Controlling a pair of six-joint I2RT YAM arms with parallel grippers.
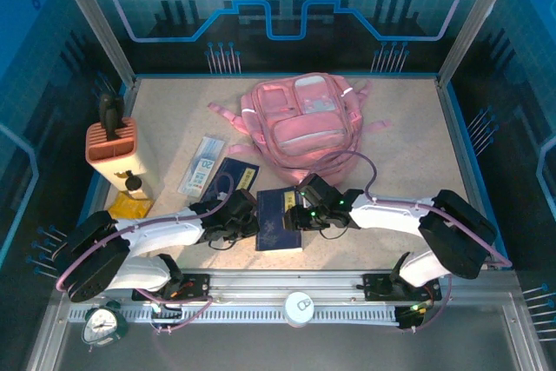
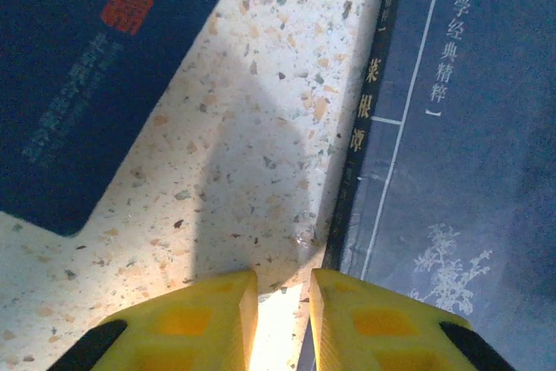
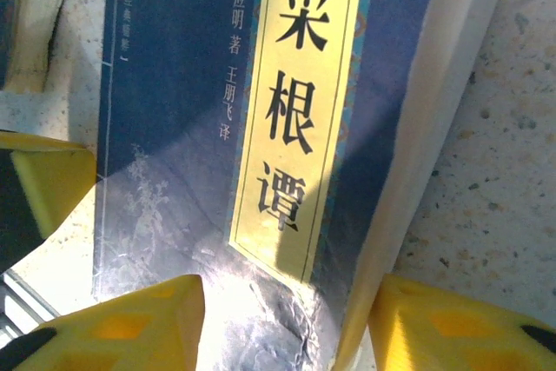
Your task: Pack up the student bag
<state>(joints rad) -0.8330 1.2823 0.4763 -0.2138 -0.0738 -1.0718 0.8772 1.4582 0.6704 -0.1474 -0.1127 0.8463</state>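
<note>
Jaws of the left gripper [image 2: 283,282] stand a slit apart, empty, beside the blue book [image 3: 174,84]; those of the right gripper [image 3: 287,293] straddle its edge wide, gripping nothing, while the student bag [image 1: 300,119] lies at the far middle of the table [image 1: 174,110].

— Where's the student bag [image 1: 300,119]?
— Far middle of the surface [image 1: 408,154], lying flat, front up.
— Its look?
— Soft pink, clear front panels, straps splayed out sideways.
</note>
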